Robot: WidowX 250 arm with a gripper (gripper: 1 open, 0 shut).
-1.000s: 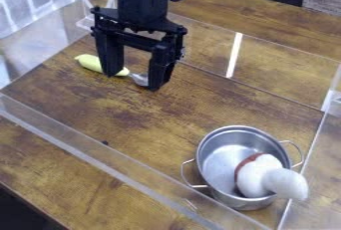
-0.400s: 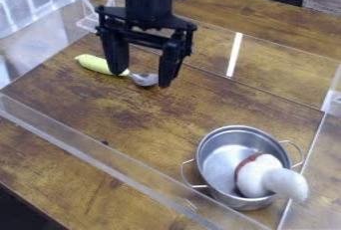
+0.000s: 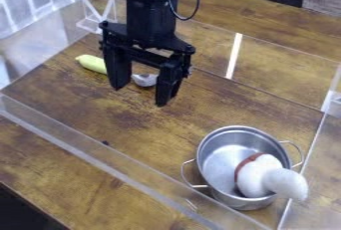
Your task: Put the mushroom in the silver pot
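One arm, one pot, one toy: the gripper (image 3: 148,88) hangs pointing down over the wooden table (image 3: 54,189) with its fingers (image 3: 168,88) spread wide and nothing between them. Well apart from those fingers, toward the near right corner, the mushroom (image 3: 264,179) already lies in the silver pot (image 3: 216,152), white cap down inside the bowl and white stem propped across the rim, its end sticking out past the edge. Just behind the fingers, on the far-left side, rests the yellow-handled spoon (image 3: 94,64); its metal end is partly hidden by the gripper, so whether a finger touches it is hard to say. A clear plastic wall (image 3: 94,139) runs along the table on the near side of the fingers, and a second clear panel stands to their right.

Judged from this layout, the task looks essentially done, and the risks now lie in what gets disturbed. The overhanging stem makes the mushroom top-heavy on the rim: a knock to the light pot, or a jolt to the table, could tip it out. A drop or a closing of the fingers where they hang could catch the spoon instead. A sweep toward the pot could also clip the clear wall.
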